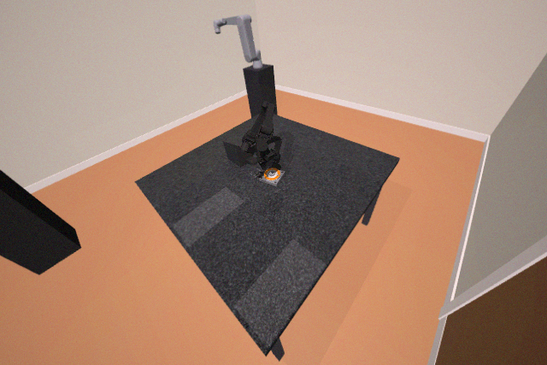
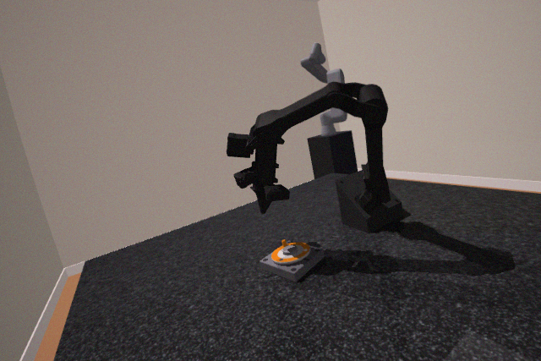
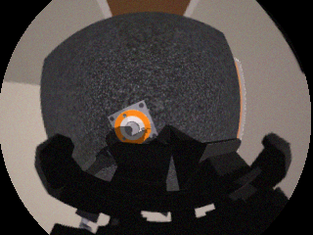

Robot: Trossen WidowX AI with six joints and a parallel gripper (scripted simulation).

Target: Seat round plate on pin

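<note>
The plate (image 2: 290,252) looked light, stiff, slick — best nudged at its orange tab (image 2: 284,243); the gripper (image 2: 263,205) hung above, jaws shut, empty.

Plate (image 2: 290,251) on base (image 2: 292,267), pincer (image 2: 262,207) above, apart

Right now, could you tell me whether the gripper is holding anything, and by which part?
Nothing is held. The gripper is shut on nothing, hanging in the air above the round plate, apart from it.
</note>
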